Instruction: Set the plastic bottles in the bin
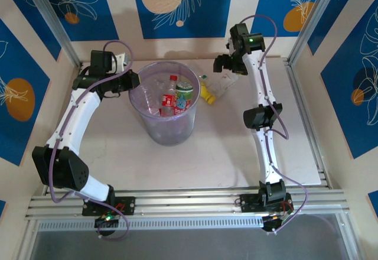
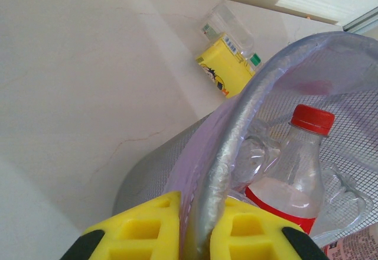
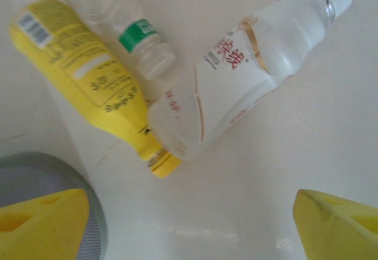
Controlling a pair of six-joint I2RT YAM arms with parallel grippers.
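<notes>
Where bottles (image 3: 236,88) lie bunched, bin (image 1: 155,131) stands beside.

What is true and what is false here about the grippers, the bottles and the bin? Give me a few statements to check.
1. The left gripper is clamped on the rim of the bin. True.
2. The right gripper holds the yellow bottle. False: its jaws stand open with nothing between them, and the bottle lies apart from them.
3. The yellow bottle is inside the bin. False: it lies on the table beside the bin.
4. A red-capped bottle is in the bin. True.
</notes>
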